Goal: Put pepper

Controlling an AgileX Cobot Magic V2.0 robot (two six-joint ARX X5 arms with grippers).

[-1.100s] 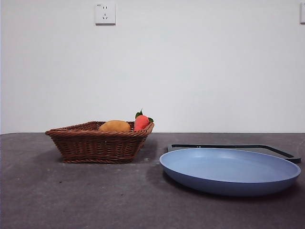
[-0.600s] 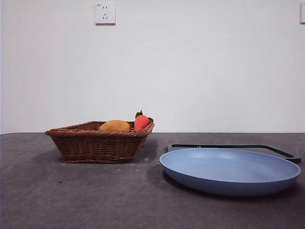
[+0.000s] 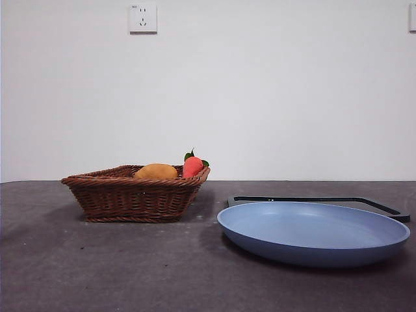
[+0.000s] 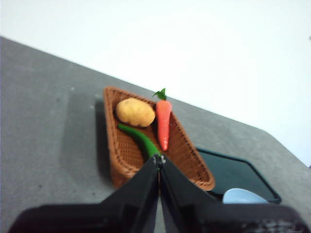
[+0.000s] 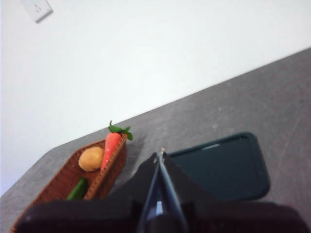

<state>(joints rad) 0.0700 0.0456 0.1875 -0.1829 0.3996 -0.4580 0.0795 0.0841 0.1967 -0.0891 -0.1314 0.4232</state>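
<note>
Room: white wall with one socket [image 3: 143, 17] behind a dark gray table [image 3: 130, 273].
Front view, count: one brown basket [image 3: 133, 195], one blue plate [image 3: 312, 231], one black tray [image 3: 383, 208] behind the plate.
Front view, hidden: only the tops of one yellow potato [image 3: 156, 171] and one red carrot [image 3: 192, 166] peek over the basket rim. No arm shows.
Left wrist view: looks down into the basket [image 4: 126, 150]. The pepper [image 4: 138, 138] lies inside, next to the potato [image 4: 135, 111] and carrot [image 4: 163, 121]; its near end is hidden by the left gripper [image 4: 159, 158]. Only a bit of the plate [image 4: 240, 195] shows.
Left jaws: pressed together, holding nothing.
Right wrist view: only part of the pepper [image 5: 77, 188] shows in the basket [image 5: 63, 182]. The tray [image 5: 228, 167] is plain here.
Right gripper [image 5: 160, 154]: jaws closed, holding nothing.
</note>
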